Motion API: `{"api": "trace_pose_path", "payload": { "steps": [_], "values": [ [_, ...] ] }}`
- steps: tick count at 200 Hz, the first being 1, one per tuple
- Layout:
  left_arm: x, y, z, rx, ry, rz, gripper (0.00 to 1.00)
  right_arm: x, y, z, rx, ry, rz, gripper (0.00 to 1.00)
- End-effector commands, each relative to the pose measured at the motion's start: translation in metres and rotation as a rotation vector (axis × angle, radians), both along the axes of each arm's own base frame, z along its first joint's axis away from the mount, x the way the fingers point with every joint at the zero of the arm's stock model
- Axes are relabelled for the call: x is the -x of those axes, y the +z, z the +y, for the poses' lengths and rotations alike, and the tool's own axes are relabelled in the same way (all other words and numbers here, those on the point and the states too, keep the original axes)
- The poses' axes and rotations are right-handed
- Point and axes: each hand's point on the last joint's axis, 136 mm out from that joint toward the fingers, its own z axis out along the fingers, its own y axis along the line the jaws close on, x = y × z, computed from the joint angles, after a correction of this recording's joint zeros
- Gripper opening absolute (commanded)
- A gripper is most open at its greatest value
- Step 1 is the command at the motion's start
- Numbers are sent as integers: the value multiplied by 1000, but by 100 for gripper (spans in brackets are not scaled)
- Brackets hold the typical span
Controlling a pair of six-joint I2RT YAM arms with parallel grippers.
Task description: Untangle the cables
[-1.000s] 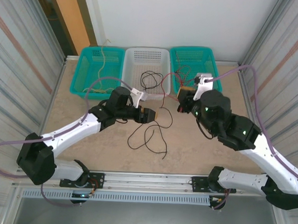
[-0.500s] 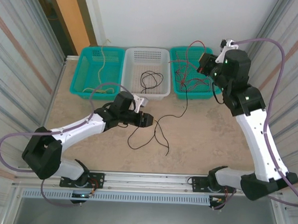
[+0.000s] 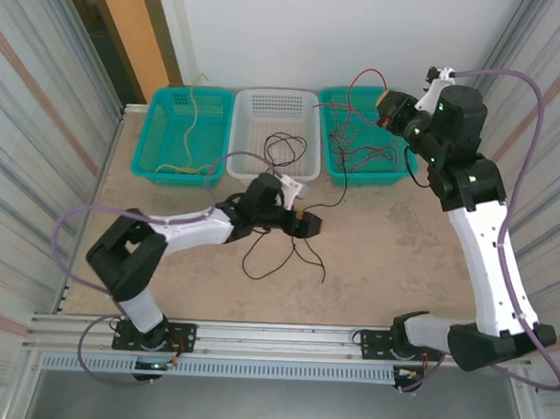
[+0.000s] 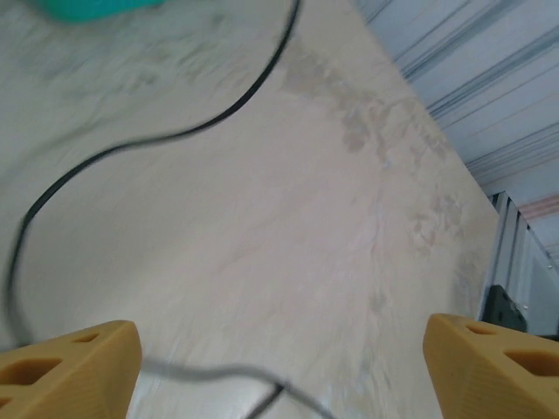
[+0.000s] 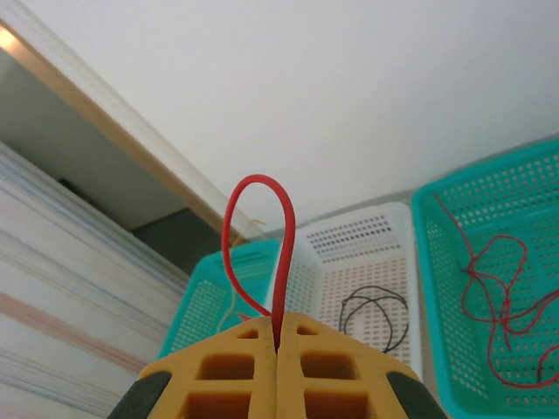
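Nearest to the arm bases, a black cable lies in loose loops on the table, near its middle. The left gripper sits low over these loops, with the left arm stretched flat across the table from the near left. In the left wrist view its jaws stand wide apart and clamp nothing. A blurred dark strand crosses the gap between the fingers, close to the table surface.

Three baskets stand in a row at the far edge of the table.
- The left teal basket contains a yellow cable.
- The white basket in the middle contains a second black cable, coiled in small loops.
- The right teal basket contains loose red cables, lying tangled.

The right gripper is raised above the far part of the right teal basket, on an arm that reaches up from the near right. Its jaws are pressed fully together on a red cable. In the right wrist view this cable rises from between the fingertips as a narrow upright loop.
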Motion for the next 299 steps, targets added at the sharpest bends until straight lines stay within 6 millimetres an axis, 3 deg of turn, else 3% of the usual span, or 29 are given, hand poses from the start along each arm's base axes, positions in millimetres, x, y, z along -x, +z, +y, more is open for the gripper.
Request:
{"api": "trace_pose_path", "payload": {
  "steps": [1,22,38,57,88,100,120,146,171,183,221,264,299],
  "values": [
    [-20,25,-33,83,24,-237,85,35,34,0,-90,37,-81,0],
    [-44,10,-33,43,147,-276,85,53,45,-2,-115,49,-107,0],
    [-45,11,-42,29,132,-353,86,63,54,-1,-138,68,-125,0],
    [-45,23,-53,12,111,-472,88,71,59,1,-167,91,-132,0],
    [-63,44,-52,-29,203,-589,87,81,63,4,-195,116,-145,0],
    [-64,51,-56,-15,195,-603,77,84,66,3,-197,117,-155,0],
    [-64,46,-55,-40,197,-568,45,87,69,-1,-187,104,-165,0],
    [-57,34,-46,-46,193,-550,28,91,76,-3,-184,104,-184,0],
    [-49,30,-44,-44,159,-535,2,93,82,-3,-189,107,-199,0],
    [-45,32,-42,-51,145,-527,0,93,86,-6,-183,98,-211,0],
    [-33,32,-4,-19,188,-395,0,83,92,-18,-148,36,-231,0],
    [-37,-16,64,-3,355,-141,0,49,92,-42,-115,-50,-212,0],
    [-41,-39,90,9,413,-62,0,37,99,-61,-100,-104,-222,0]
  ]
}}
